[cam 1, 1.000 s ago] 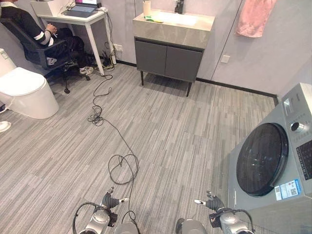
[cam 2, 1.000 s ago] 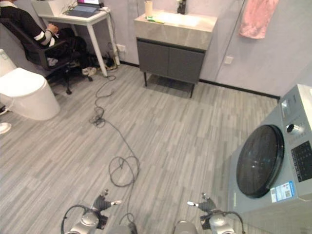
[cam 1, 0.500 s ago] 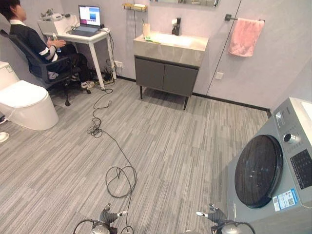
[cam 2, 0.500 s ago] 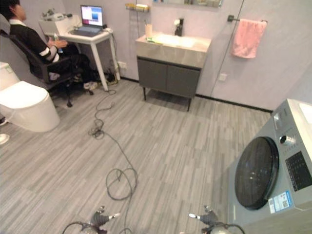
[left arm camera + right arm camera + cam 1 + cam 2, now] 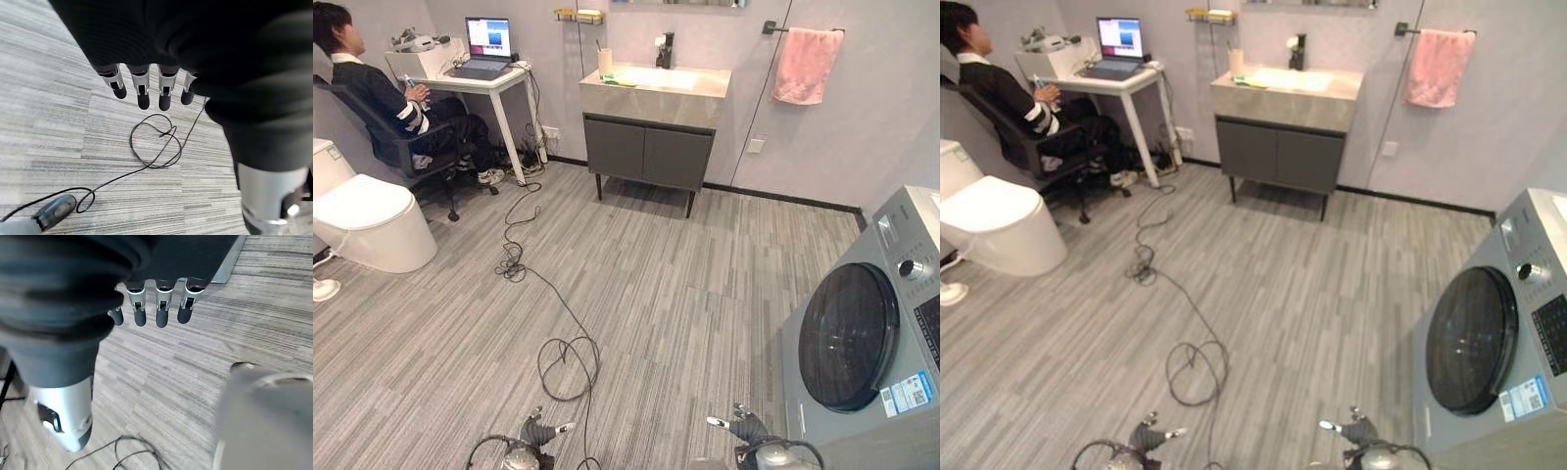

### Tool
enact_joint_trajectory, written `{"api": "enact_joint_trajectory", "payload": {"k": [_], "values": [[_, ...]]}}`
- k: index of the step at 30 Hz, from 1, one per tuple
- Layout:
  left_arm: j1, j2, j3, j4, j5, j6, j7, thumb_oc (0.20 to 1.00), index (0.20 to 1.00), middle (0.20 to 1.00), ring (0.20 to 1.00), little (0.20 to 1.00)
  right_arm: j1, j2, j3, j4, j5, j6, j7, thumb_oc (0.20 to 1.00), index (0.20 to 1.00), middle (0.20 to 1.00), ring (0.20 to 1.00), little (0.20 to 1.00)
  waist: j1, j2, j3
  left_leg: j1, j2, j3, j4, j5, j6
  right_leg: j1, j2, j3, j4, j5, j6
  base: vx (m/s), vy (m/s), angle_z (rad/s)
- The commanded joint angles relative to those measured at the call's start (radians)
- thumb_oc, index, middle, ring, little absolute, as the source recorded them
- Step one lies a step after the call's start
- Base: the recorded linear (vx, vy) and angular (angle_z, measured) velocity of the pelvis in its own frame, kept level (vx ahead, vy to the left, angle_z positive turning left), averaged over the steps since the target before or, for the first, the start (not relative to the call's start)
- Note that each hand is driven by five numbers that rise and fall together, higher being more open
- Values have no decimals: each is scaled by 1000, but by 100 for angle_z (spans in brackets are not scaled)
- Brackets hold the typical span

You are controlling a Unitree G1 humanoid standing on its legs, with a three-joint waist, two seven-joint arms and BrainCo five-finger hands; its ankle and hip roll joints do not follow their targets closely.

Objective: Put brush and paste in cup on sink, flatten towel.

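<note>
Both hands: left hand (image 5: 536,432) and right hand (image 5: 741,428) hang low at 6 o'clock in the head views, fingers relaxed and straight, holding nothing.
Sink: sink (image 5: 658,77) stands against the far wall at 12 o'clock, well apart from both hands, across bare floor.
Cup: cup (image 5: 605,61) sits on the counter's left end, at about 11 o'clock from the basin; something thin stands in it, too small to name.
Brush and paste: a greenish item (image 5: 620,83) lies flat just beside the cup; which of the two it is I cannot tell.
Towel: pink towel (image 5: 804,65) hangs on a wall rail at 1 o'clock.
Nearer arm: my guess is left for the cup, right for the towel.
Views: head views show the far goal; wrist views show fingers (image 5: 142,93) and (image 5: 161,308) over floor.
Bystander: person (image 5: 382,93) seated at 10 o'clock.
</note>
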Motion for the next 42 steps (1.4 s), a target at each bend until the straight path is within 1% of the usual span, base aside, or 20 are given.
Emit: {"api": "enact_joint_trajectory", "payload": {"k": [1,4,8,10,13,14,16,17,20,22,25,26,27,31,35,36,37,38,40,42], "values": [[-38,9,26,18,25,-13,-8,1000,1000,1000,1000,1000,-55,-26,-11,-98,24,-47,-8,1000,1000,1000,1000,1000,-33,7,60,97,-50,-35,-9,-2,-43,26,35,-46,-351,153,-25,316,-67,-8],[-60,3,15,25,59,-18,-4,1000,1000,1000,1000,1000,-62,-16,15,-99,-19,-39,-11,1000,1000,1000,1000,1000,-57,-6,73,147,-44,-64,1,-57,-73,-47,2,-41,-570,242,10,405,-99,17],[-58,8,2,1,86,-18,-4,1000,1000,1000,1000,1000,-55,-20,26,-111,-66,-25,-9,1000,1000,1000,1000,1000,-72,1,81,222,-19,-98,-12,-81,-96,-73,-14,-60,-575,267,24,453,-129,27],[-54,8,-1,12,94,-14,-1,1000,1000,1000,1000,1000,-32,-40,7,-124,-53,-32,-13,1000,1000,1000,1000,1000,-104,4,65,261,1,-133,-1,-79,-108,-62,22,19,-531,270,5,524,-202,42],[-50,1,-4,26,86,-6,-1,1000,1000,1000,1000,1000,-19,-63,19,-144,-64,-36,-5,1000,1000,1000,1000,1000,-114,28,45,259,53,-160,67,0,-137,-49,80,3,-474,238,-31,523,-290,95],[-50,0,-6,21,85,-2,-4,1000,1000,1000,1000,1000,-14,-92,46,-179,-125,-39,-5,1000,1000,1000,1000,1000,-118,44,43,204,92,-170,215,141,-176,-10,127,-17,-458,191,-75,413,-287,44],[-50,0,-6,21,85,-2,-4,1000,1000,1000,1000,1000,-14,-92,47,-179,-125,-39,-5,1000,1000,1000,1000,1000,-120,42,41,201,90,-172,214,143,-176,-12,123,-17,-458,192,-74,298,-284,16],[-66,13,-16,-2,85,5,-11,1000,1000,1000,1000,1000,-21,-101,57,-163,-138,-39,-3,1000,1000,1000,1000,1000,-100,7,57,62,144,-139,482,253,-191,62,135,-33,-463,137,-129,415,-468,11],[-95,19,-21,-18,64,2,13,1000,1000,1000,1000,1000,-29,-101,57,-136,-115,-33,-20,1000,1000,1000,1000,1000,-58,-41,103,-65,155,-62,636,214,-164,153,131,-35,-483,83,-161,431,-384,-1],[-107,19,-33,-30,72,-2,23,1000,1000,1000,1000,1000,-44,-101,65,-100,-122,-27,-29,1000,1000,1000,1000,1000,-32,-52,110,-186,138,7,598,147,-155,213,121,-39,-510,64,-153,455,-142,-10],[-100,25,-38,-39,106,-8,29,1000,1000,1000,1000,1000,-44,-102,71,-108,-134,-28,-29,1000,1000,1000,1000,1000,-8,-47,95,-291,117,133,374,132,-143,282,133,-38,-536,23,-130,487,-48,11],[-92,24,-38,-37,117,-8,29,1000,1000,1000,1000,1000,-44,-102,84,-115,-153,-30,-29,1000,1000,1000,1000,1000,2,-42,92,-314,88,130,272,146,-135,306,141,-31,-537,5,-124,729,93,3],[-82,18,-35,-13,131,-7,35,1000,1000,1000,1000,1000,-48,-99,109,-118,-183,-38,-31,1000,1000,1000,1000,1000,30,-20,92,-337,82,63,28,245,-142,376,167,-4,-544,-34,-112,579,86,-22],[-54,14,-12,14,124,-10,43,1000,1000,1000,1000,1000,-63,-83,131,-88,-200,-36,-18,1000,1000,1000,1000,1000,71,-19,72,-428,112,-45,-16,282,-170,461,158,63,-535,-93,-102,582,129,-57],[-28,22,6,23,117,-10,45,1000,1000,1000,1000,1000,-53,-67,150,-90,-230,-31,-15,1000,1000,1000,1000,1000,94,-18,40,-396,107,-72,-16,309,-157,500,144,100,-514,-134,-96,551,223,-88],[-33,30,-5,44,128,-4,52,1000,1000,1000,1000,1000,-46,-46,146,-68,-239,-23,-15,1000,1000,1000,1000,1000,99,-61,12,-358,42,-41,18,277,-110,482,70,124,-369,1,-50,535,307,-110],[-34,29,-5,44,128,-4,52,1000,1000,1000,1000,1000,-46,-46,145,-68,-239,-23,-15,1000,1000,1000,1000,1000,102,-58,11,-360,46,-39,19,278,-110,479,73,128,-370,4,-50,715,449,-91],[-32,37,-2,47,130,-2,54,1000,1000,1000,1000,1000,-42,-38,130,-65,-211,-25,-11,1000,1000,1000,1000,1000,97,-72,9,-343,15,-19,42,239,-77,453,45,148,-262,138,-31,292,247,-46],[-38,51,0,17,119,-1,50,1000,1000,1000,1000,1000,-49,-48,129,-113,-209,-20,-9,1000,1000,1000,1000,1000,75,-30,48,-242,-2,-10,45,180,-33,303,42,139,35,280,-33,460,437,-31],[-56,57,-17,11,137,1,51,1000,1000,1000,1000,1000,-67,-48,128,-127,-222,-19,-16,1000,1000,1000,1000,1000,54,1,76,-156,-12,-2,17,145,-10,206,17,73,126,241,-43,387,431,11]]}}
